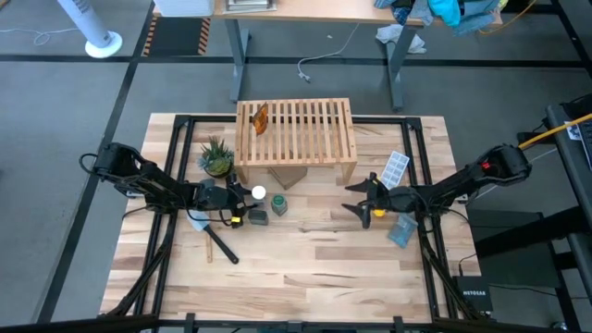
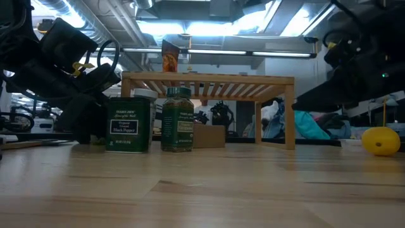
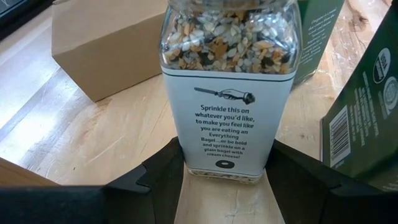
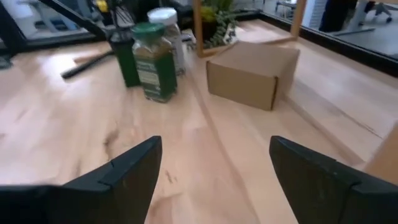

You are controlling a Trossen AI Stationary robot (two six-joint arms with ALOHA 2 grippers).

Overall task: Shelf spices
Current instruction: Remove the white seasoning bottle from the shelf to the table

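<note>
Gripping the clear white-capped seasoning jar (image 3: 227, 93) between the left gripper's (image 1: 242, 196) fingers (image 3: 155, 180), upright on the light wooden tabletop (image 1: 305, 268), at 7 o'clock from the low slatted light-wood shelf (image 1: 296, 129). Standing just beside it at 5 o'clock, the dark squarish pepper tin (image 2: 128, 124) and the green-lidded herb jar (image 2: 176, 119). Standing on the shelf's slats toward 9 o'clock, the amber-orange packet (image 1: 260, 117). Hovering at 3 o'clock of the jars, the right gripper (image 1: 363, 197), fingers (image 4: 124, 177) spread wide, grasping nothing.
</note>
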